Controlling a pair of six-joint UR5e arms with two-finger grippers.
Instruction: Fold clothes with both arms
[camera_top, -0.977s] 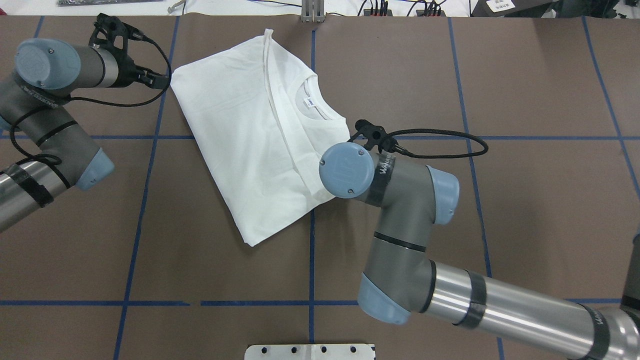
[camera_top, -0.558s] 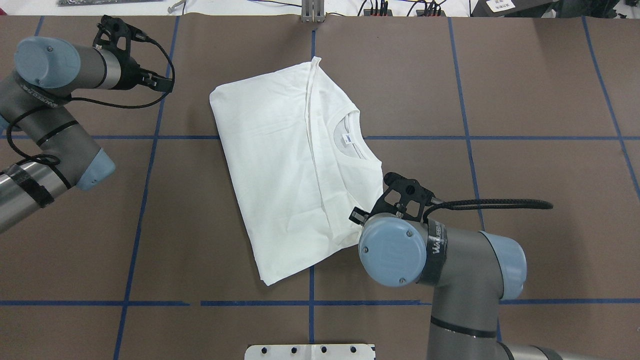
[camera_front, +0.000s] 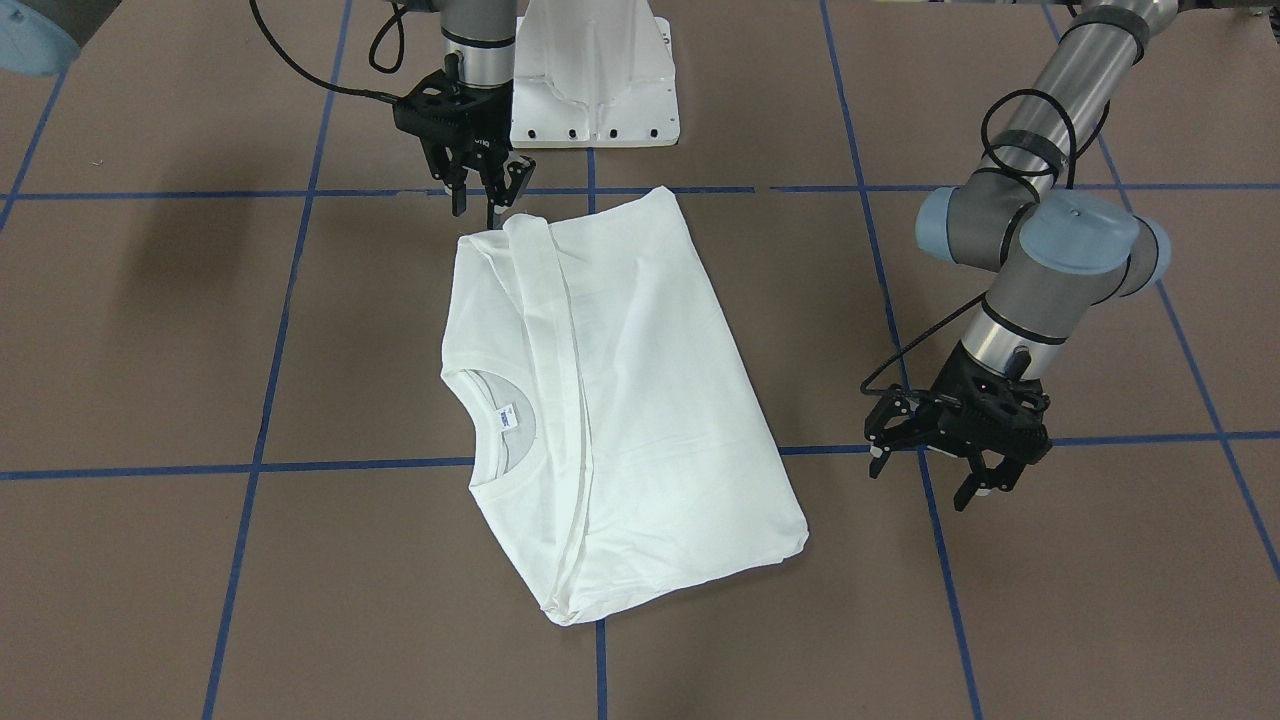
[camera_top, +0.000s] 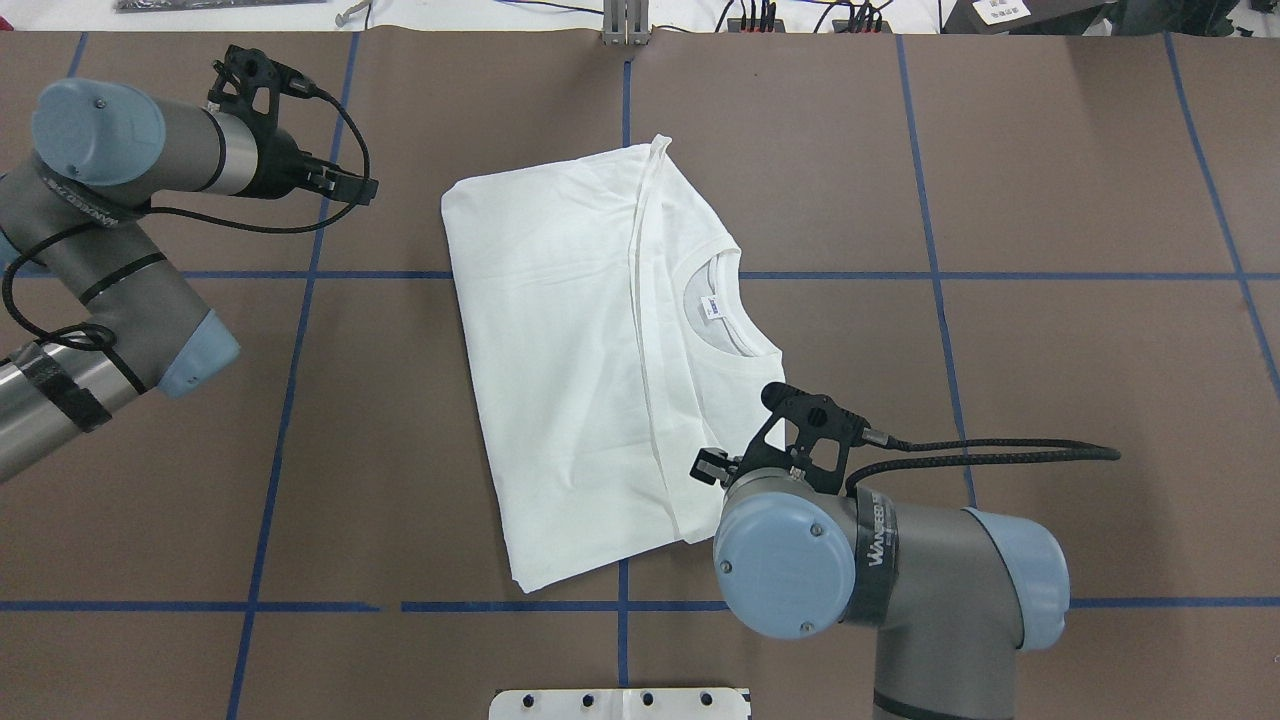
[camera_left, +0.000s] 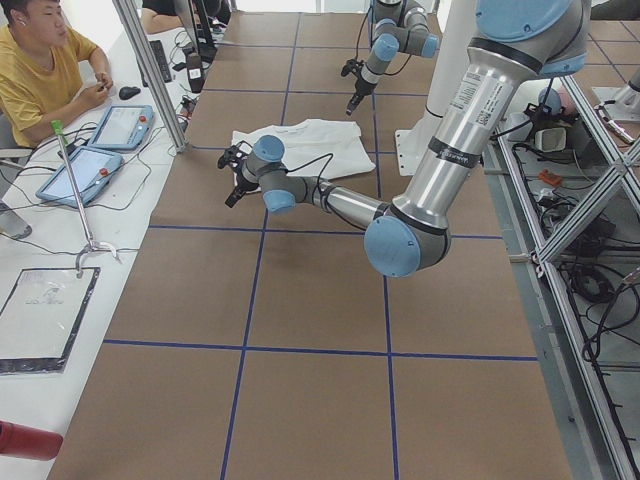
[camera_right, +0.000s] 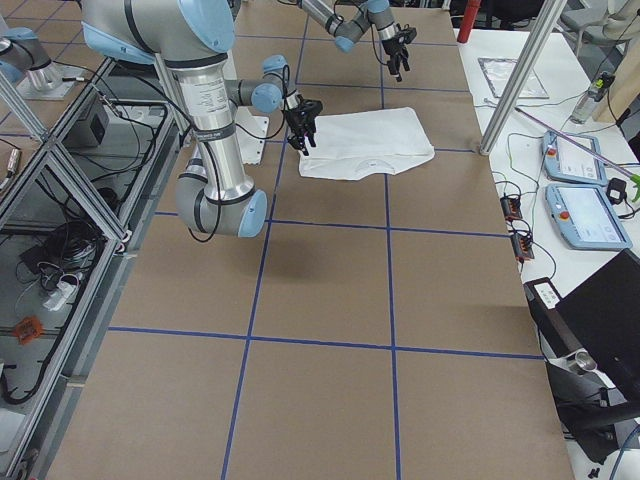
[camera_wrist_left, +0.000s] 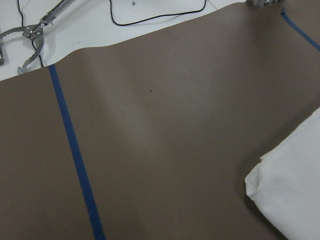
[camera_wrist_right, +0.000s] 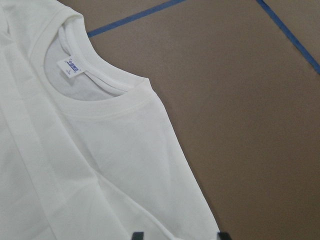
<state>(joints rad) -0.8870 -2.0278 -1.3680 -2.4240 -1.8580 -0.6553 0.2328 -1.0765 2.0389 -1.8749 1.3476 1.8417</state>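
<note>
The white T-shirt lies folded lengthwise on the brown table, neck opening and small label facing up; no black text shows. In the front-facing view it runs roughly up and down, leaning slightly. My right gripper is open just above the shirt's corner nearest the robot; in the right wrist view its two fingertips stand wide apart over the cloth. In the overhead view it is mostly hidden under the wrist. My left gripper is open and empty, a gap of bare table away from the shirt, also in overhead.
The white pedestal base stands at the robot's side edge. Blue tape lines grid the table. A metal post stands at the far edge. Tablets and an operator are beyond the table's far side.
The right arm has drawn back toward the robot and the shirt has slid with it, to the right and nearer. The left gripper has shifted slightly right.
</note>
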